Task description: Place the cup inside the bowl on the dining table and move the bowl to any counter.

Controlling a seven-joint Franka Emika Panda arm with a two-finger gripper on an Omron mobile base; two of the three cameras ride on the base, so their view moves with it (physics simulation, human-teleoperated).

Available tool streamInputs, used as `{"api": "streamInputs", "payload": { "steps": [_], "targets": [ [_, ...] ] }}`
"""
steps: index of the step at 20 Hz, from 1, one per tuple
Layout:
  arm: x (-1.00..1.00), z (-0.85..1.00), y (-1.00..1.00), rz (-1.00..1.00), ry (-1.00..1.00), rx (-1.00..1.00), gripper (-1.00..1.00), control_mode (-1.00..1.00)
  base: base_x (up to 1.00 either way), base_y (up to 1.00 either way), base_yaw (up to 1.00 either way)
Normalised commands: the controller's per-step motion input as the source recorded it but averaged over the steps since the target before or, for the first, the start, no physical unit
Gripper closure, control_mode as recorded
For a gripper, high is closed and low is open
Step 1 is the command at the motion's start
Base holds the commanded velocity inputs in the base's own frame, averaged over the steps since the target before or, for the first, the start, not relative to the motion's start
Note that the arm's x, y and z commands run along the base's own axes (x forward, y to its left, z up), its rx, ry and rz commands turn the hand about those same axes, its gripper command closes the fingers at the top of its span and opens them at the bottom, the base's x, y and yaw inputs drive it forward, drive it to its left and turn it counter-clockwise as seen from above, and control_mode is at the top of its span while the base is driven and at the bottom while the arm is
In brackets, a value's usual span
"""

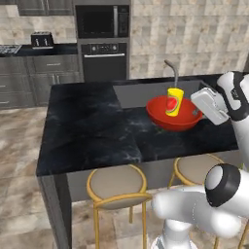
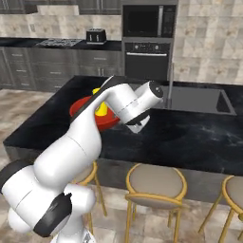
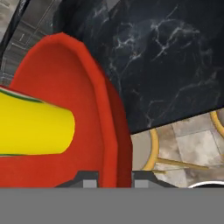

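Note:
The red bowl is held up above the black marble dining table, just in front of the sink. The yellow cup with its red mark stands tilted inside the bowl. My gripper comes in from the right, shut on the bowl's right rim. In the hand view the bowl's rim runs down between the two fingertips of the gripper, and the cup lies across the bowl's inside. From the right base view my arm hides most of the bowl and the cup.
A sink with a faucet is sunk into the table behind the bowl. Yellow-framed stools stand along its near side. The counter at the back left carries a toaster and a cooktop, with an oven stack beside it.

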Motion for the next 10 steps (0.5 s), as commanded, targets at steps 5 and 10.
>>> {"api": "streamInputs", "payload": {
  "steps": [5, 10],
  "targets": [
    [0.00, 0.00, 0.00, 0.00, 0.00, 0.00, 1.00, 1.00, 0.35, 1.00, -0.01],
    [0.00, 0.00, 0.00, 0.00, 0.00, 0.00, 1.00, 1.00, 0.48, 1.00, -0.02]
  ]
}}
